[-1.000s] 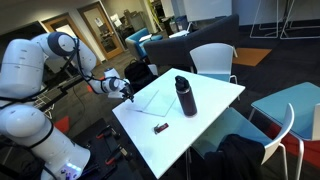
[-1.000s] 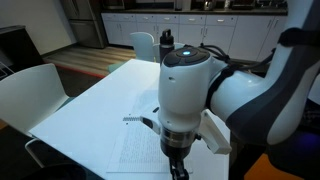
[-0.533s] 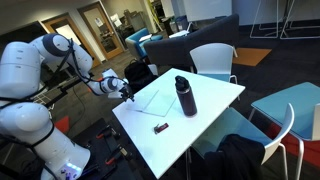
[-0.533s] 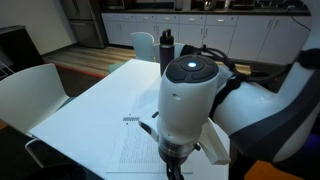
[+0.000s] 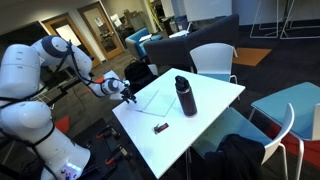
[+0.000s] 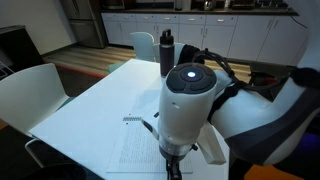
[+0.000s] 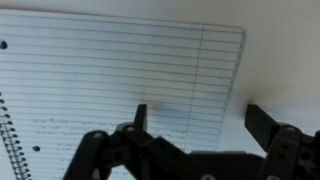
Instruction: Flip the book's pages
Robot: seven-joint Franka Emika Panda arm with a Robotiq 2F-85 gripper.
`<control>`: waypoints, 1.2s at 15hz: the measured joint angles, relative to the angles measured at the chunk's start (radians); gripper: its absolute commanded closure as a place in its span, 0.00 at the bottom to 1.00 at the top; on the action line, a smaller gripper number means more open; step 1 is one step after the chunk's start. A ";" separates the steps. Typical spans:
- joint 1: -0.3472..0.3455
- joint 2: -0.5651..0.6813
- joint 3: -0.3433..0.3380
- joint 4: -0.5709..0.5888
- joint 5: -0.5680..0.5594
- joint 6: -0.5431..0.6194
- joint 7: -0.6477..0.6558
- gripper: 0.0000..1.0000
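**Hand open over the book's outer edge**

Wrist view: the book [image 7: 120,70] lies open and flat. The pages [image 7: 160,50] show a lined white sheet across the upper and left of the frame, with the spiral binding [image 7: 10,140] at lower left. The hand [image 7: 200,120] comes in from the bottom, fingers [image 7: 140,115] spread well apart, nothing clamped. One finger stands over the lined sheet, the other over bare surface [image 7: 285,60] at right. The sheet's outer edge runs between them. Contact with the paper: cannot tell.

In an exterior view, the book [image 5: 152,97] lies left of centre on the white surface [image 5: 212,98], near its left edge. The hand [image 5: 129,92] hangs at that edge. A dark bottle [image 5: 185,96] stands upright just right of the book. A small dark red-tipped object [image 5: 160,127] lies lower in the frame, apart from both.

In an exterior view, the arm fills centre and right. The hand [image 6: 175,168] points down at bottom centre, over the lined sheet. The bottle [image 6: 167,52] stands upright at upper centre.
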 measured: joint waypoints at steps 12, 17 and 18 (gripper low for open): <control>0.009 0.004 -0.014 0.001 0.055 0.000 0.004 0.57; 0.014 -0.002 -0.027 0.002 0.058 0.000 0.016 0.93; 0.014 -0.004 -0.030 0.002 0.059 0.000 0.017 0.99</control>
